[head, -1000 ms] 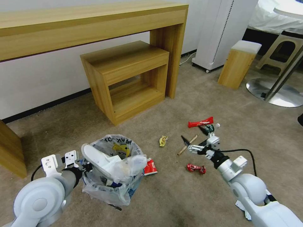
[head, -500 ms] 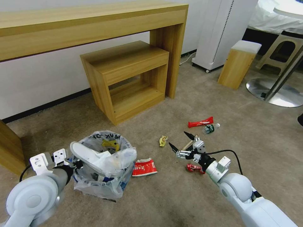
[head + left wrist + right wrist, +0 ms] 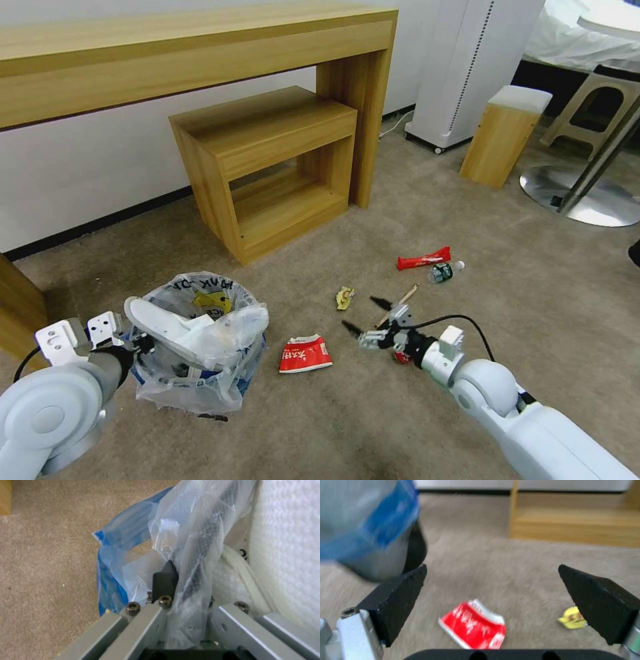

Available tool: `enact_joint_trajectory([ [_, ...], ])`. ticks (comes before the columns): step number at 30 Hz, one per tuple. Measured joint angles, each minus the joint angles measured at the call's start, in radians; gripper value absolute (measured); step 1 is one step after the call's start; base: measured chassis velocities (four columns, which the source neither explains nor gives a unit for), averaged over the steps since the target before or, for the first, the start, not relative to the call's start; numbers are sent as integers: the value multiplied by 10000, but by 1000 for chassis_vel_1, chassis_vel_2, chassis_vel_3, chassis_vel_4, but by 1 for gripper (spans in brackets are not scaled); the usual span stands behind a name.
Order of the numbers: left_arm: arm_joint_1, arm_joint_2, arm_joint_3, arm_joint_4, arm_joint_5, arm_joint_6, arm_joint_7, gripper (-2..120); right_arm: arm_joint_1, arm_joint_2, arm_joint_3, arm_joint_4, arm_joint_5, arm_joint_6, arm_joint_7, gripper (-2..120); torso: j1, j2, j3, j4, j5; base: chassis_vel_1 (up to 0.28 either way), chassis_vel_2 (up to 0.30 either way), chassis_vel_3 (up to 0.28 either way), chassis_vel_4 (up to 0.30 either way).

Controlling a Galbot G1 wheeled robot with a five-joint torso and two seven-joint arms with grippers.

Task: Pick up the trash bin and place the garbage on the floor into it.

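The trash bin (image 3: 193, 363), lined with a crinkly clear bag, is held up, tilted, at the left over the beige carpet floor (image 3: 347, 413). A white slipper (image 3: 167, 323) sticks out of it. My left gripper (image 3: 141, 345) is shut on its rim; the left wrist view shows a black finger (image 3: 165, 580) pinching the bag (image 3: 186, 542) beside the slipper (image 3: 286, 542). My right gripper (image 3: 365, 315) hangs open, pointing at a red-white packet (image 3: 305, 353), which lies ahead of its fingers in the right wrist view (image 3: 473, 627). A yellow wrapper (image 3: 345, 297), a wooden stick (image 3: 403, 297), a red wrapper (image 3: 423, 258) and a small bottle (image 3: 443, 271) lie beyond.
A long wooden desk (image 3: 200, 60) with a low wooden table (image 3: 267, 167) under it stands behind. At the far right are a white appliance (image 3: 467, 67), a small wooden stool (image 3: 507, 133) and a round metal table base (image 3: 580, 193). Open carpet lies in front.
My left gripper has carried the bin to the left, uncovering the red-white packet. My right gripper has swung left and nearer, from beside the stick to just right of the packet.
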Motion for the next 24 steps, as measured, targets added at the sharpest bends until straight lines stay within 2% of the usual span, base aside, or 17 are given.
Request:
enact_joint_trajectory([
  [2,16,-2,-116,6,-82,8,-27,0,472,103,-230,-590,-378,111,-699,100,0,0,0,-2,2,0,0,0,0],
  [6,76,8,-198,34,-101,29,-21,0,834,213,-471,-1101,-799,228,-904,100,0,0,0,0,0,0,0,0,0],
  [10,81,-52,-182,52,-88,41,-3,0,1299,400,-937,-1784,-1810,258,-526,100,0,0,0,0,1,0,0,0,0],
  [12,2,-104,-35,139,14,45,31,0,1464,549,-1254,-2065,-2506,-147,135,100,0,0,1,0,1,0,0,0,0],
  [15,-66,-119,92,230,108,46,45,0,1522,644,-1477,-2187,-2734,-479,461,100,0,0,0,-1,0,0,0,0,0],
  [24,-188,-153,323,323,266,46,153,0,1605,1018,-1701,-2683,-3673,-369,476,100,0,0,-1,-1,1,0,0,0,0],
])
